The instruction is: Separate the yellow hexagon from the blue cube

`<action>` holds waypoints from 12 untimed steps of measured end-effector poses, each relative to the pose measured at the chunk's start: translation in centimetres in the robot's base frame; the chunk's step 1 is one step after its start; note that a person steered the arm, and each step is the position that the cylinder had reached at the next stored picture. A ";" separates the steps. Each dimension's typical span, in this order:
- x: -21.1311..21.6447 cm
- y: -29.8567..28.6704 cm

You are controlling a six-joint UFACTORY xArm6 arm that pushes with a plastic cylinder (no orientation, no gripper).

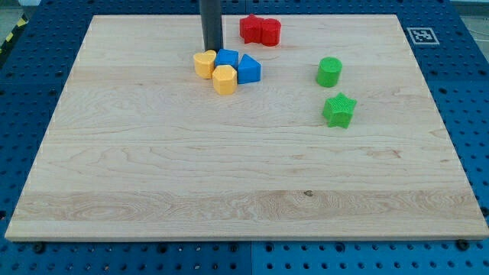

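Note:
The yellow hexagon (225,79) lies near the view's top, left of centre, touching the blue cube (227,58) just above it. A second yellow block (204,63), of unclear shape, sits against the cluster's left side. A blue triangular block (249,69) sits against its right side. My tip (213,49) is low, just behind the cluster, at the gap between the second yellow block and the blue cube. I cannot tell if it touches them.
Two red blocks (260,30) lie side by side at the board's top edge, right of the rod. A green cylinder (329,72) and a green star (339,110) lie to the view's right. The wooden board (229,191) rests on a blue pegboard table.

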State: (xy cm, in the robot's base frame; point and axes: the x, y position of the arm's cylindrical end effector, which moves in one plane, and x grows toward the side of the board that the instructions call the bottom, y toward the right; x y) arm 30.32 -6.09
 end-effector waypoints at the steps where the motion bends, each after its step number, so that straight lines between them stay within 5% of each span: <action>1: 2.4 0.9; 12: 14.6 2.8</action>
State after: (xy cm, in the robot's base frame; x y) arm 44.93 -3.32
